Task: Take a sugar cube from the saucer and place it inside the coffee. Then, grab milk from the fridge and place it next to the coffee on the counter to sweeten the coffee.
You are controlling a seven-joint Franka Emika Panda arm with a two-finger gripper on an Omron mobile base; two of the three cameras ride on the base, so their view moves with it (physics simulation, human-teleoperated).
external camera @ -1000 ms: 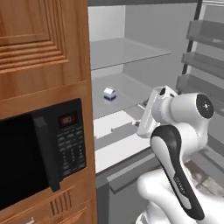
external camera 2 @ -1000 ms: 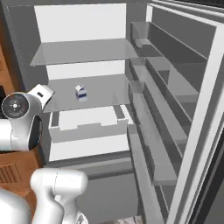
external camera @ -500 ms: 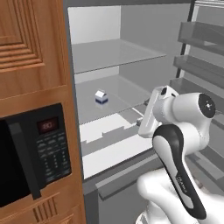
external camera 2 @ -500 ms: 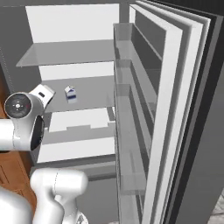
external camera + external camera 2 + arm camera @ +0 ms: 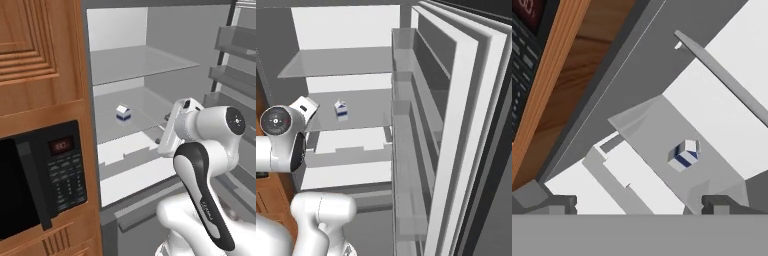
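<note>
sitting upright on the middle glass shelf of the open fridge (image 5: 165,75), the milk (image 5: 123,113) is untouched, with bare shelf around it. right base view shows the same carton (image 5: 341,110) toward the shelf's left half; in the hand view the milk (image 5: 683,154) lies just right of centre, well ahead of the finger tips.

progress, as judged: milk stage under way, approach only. carton not yet grasped, not lifted, nothing carried. left to do: reach in, grip the milk, withdraw, take it to the counter beside the coffee. the sugar step cannot be checked from these pictures.

gripper (image 5: 639,205): two dark tips at the bottom edge of the hand view, set wide apart with nothing between them, so released and empty.

arm pose: elbow folded up high in front of the fridge opening, white forearm and wrist (image 5: 180,125) angled toward the shelves, at about shelf height and short of the cavity. hand camera is rolled, so the shelf runs diagonally. microwave (image 5: 40,175) in its wooden cabinet stands just left of the fridge; door racks (image 5: 411,125) to the right.
</note>
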